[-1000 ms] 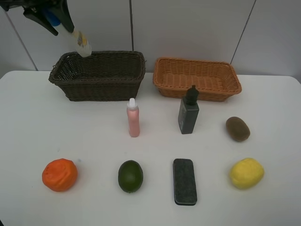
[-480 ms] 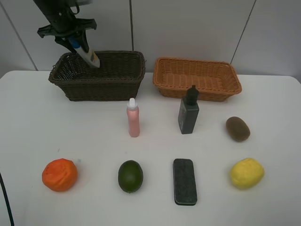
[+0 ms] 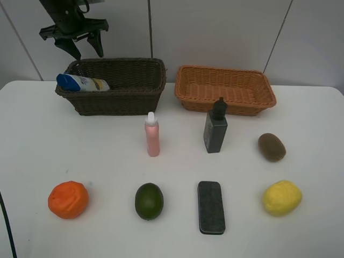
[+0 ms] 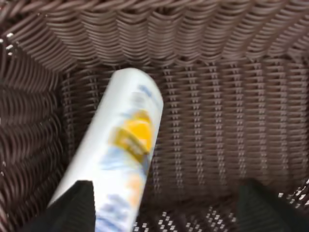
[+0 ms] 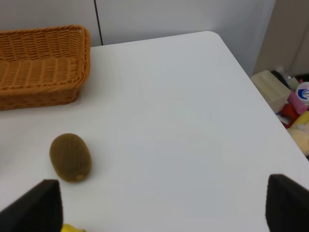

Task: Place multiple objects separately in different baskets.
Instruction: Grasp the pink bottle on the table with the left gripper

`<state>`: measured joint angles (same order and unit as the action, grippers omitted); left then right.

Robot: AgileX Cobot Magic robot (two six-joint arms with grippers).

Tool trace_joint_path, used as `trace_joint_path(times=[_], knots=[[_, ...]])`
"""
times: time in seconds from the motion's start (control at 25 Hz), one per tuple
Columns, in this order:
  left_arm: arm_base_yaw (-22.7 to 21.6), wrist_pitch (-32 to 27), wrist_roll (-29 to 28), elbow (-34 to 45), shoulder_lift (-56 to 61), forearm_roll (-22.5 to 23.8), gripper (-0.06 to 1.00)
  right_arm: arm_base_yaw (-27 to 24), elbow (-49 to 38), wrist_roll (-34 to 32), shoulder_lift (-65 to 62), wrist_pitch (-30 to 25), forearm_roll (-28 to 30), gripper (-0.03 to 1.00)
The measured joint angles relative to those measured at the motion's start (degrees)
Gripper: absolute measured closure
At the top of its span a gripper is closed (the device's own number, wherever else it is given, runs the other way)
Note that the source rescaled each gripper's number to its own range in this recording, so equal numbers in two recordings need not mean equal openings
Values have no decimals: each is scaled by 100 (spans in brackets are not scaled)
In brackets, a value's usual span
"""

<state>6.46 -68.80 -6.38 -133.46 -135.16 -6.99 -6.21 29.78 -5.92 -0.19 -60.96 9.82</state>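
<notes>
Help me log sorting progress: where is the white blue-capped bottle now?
In the exterior high view, the white blue-capped bottle lies on its side inside the dark brown basket, at its left end, just below the open left end effector.

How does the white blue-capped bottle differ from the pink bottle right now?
The white blue-capped bottle lies on its side; the pink white-capped bottle stands upright. The white one is inside the dark brown woven wicker basket; the pink one is on the white table. Both are small bottles, neither held.

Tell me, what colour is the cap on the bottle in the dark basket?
Blue cap, clearest in the exterior high view.
</notes>
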Motion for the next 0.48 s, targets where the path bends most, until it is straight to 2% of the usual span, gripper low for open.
trace_joint_path(times=[0.08,0.24,0.36,0.48], knots=[[0,1,-44,-103,137,-130,30,0,0,0,0,0,0,-3],[46,-6,-43,-33,687,-800,30,0,0,0,0,0,0,-3],[316,-6,-2,536,1384,-895,30,0,0,0,0,0,0,-3],[748,-1,-104,1619,2153,-743,30,0,0,0,0,0,0,-3]])
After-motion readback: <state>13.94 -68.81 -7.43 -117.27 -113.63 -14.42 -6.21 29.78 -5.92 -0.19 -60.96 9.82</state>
